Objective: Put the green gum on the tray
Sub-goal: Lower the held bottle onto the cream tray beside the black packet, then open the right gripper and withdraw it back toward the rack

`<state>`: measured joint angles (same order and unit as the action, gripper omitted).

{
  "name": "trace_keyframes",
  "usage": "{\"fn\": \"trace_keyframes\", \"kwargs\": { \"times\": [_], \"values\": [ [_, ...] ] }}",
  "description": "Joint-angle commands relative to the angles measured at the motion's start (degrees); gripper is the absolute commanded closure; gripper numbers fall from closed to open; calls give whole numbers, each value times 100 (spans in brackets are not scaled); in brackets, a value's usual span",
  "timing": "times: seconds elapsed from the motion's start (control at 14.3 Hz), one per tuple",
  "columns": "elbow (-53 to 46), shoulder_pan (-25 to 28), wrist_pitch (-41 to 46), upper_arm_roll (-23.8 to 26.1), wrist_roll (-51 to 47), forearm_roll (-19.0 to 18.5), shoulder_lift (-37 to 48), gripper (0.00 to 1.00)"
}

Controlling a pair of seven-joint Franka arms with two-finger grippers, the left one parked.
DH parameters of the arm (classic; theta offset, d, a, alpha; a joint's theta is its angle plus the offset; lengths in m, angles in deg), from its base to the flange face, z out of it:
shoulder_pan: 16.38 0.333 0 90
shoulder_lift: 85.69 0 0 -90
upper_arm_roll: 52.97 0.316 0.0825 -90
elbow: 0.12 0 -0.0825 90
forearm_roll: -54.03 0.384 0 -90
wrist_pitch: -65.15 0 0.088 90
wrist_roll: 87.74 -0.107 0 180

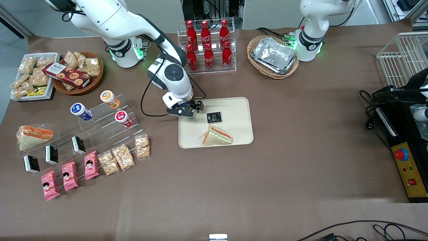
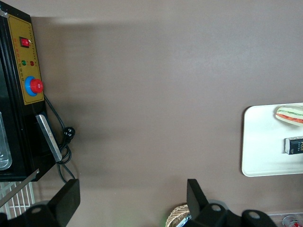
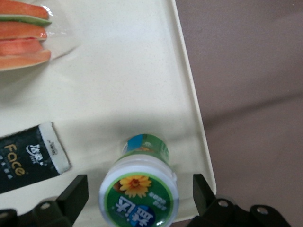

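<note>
Clear acrylic stepped rack [image 1: 100,129] toward the working arm's end of the brown surface [image 1: 301,150] is carrying blue-lidded [image 1: 80,111], orange-lidded [image 1: 109,99] & red-lidded [image 1: 123,118] white bottles; no green one is showing there.

Right arm's hand [image 1: 185,112] is hanging low over the large cream-beige rectangular plastic tray [image 1: 234,107], at the tray edge nearest the rack. In the wrist view the small white plastic gum bottle w/ round green-and-white lid [image 3: 139,194] is sitting on the tray [image 3: 142,71] near its rim, lid up. It is btwn the two black fingers [image 3: 71,196], which are spread wide w/ a gap each side, so the hand [image 3: 138,188] is gripping nothing. It looks slightly tilted, though that may be cam angle.

Black rectangular snack packet [image 1: 214,117] is lying just beside the bottle on the tray. The wrapped triangular sandwich [image 1: 217,137] is lying nearer the front cam.

Step, as I'm judging it: release stage, placement approx done. Nxt move is calling for a straight lift w/o closing or swinging sideways, since either finger could be clipping the lid & tipping the bottle over the low rim.
</note>
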<state>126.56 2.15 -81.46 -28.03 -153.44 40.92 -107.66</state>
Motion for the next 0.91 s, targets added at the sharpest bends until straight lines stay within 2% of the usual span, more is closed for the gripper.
{"fn": "trace_keyframes", "kwargs": {
  "times": [0.0, 0.14, 0.28, 0.42, 0.49, 0.56, 0.63, 0.84],
  "values": [
    [6, -59, -96, -6, -93, -201, 26, 1],
    [-11, -252, 175, -15, 353, -184, 437, 1],
    [-194, -463, 1174, 3, 951, -9, 947, 1],
    [-598, -542, 2228, -32, 1547, 727, 1439, 1],
    [-835, -769, 2712, -41, 2047, 1122, 1659, 1],
    [-1090, -1059, 3169, -59, 2505, 1431, 1844, 1],
    [-1318, -1262, 3609, -146, 2901, 1582, 1994, 1],
    [-1768, -1317, 4551, -926, 3859, 1601, 2345, 1]
  ]
}}
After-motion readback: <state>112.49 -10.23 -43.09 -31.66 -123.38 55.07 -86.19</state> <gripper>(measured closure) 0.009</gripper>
